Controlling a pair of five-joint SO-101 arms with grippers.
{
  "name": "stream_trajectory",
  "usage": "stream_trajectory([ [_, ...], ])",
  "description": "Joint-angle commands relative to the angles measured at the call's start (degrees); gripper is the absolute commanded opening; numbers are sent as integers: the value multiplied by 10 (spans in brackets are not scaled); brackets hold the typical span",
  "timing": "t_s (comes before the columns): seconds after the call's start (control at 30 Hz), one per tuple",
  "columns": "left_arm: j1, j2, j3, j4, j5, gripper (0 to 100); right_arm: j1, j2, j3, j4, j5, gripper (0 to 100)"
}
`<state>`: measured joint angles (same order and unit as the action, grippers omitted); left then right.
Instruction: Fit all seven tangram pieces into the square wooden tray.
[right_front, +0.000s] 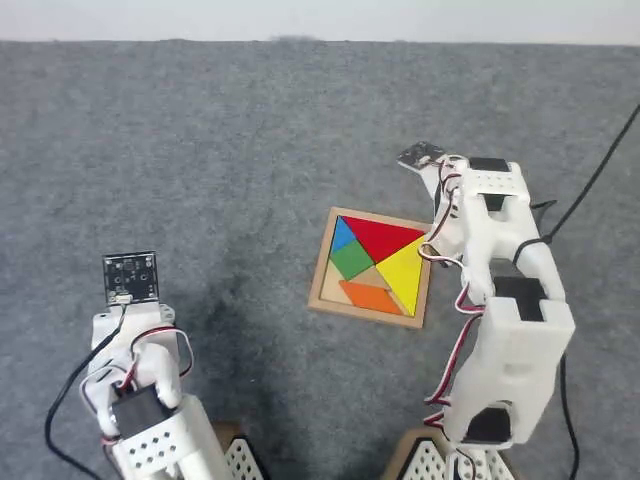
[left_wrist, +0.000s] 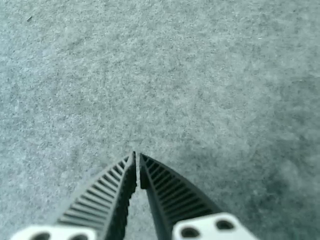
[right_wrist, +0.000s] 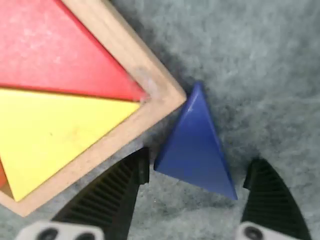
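On the grey-covered bench, right of centre in the high view, the square wooden tray lies flat and turned slightly askew. Contents noted: red triangle along the far side, yellow triangle along the right side, light blue triangle at the far left corner, green square just beside it, orange parallelogram along the near edge. Two wood-toned patches sit among these, and I cannot tell whether they are pieces or bare tray floor. The right arm stretches forward with its wrist over the tray's far right corner. Its wrist view shows that corner, where red and yellow meet under the rim. A dark blue triangle lies flat on the bench outside the tray, one tip just beside the corner; whether it touches the wood cannot be told. The right end effector is spread wide, with its ribbed fingers either side of this triangle and neither one pressing on it. One finger sits close to the tray's outer rim. The left arm is at the near left, well apart from the tray. The left end effector is closed, its fingers meeting at the tips with nothing between them, over bare grey bench.
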<state>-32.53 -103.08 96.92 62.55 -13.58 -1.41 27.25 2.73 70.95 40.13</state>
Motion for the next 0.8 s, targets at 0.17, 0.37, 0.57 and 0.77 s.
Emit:
stream_trajectory([
  [0.17, 4, -8, -5, 1, -8, 15, 0, 7, -26, 5, -6, 120],
  [0.37, 4, -8, -5, 1, -8, 15, 22, -51, -25, 6, -59, 6],
  [0.57, 4, -8, -5, 1, -8, 15, 31, -131, -14, 27, -61, 9],
  [0.77, 4, -8, -5, 1, -8, 15, 18, -236, 18, 45, -55, 11],
])
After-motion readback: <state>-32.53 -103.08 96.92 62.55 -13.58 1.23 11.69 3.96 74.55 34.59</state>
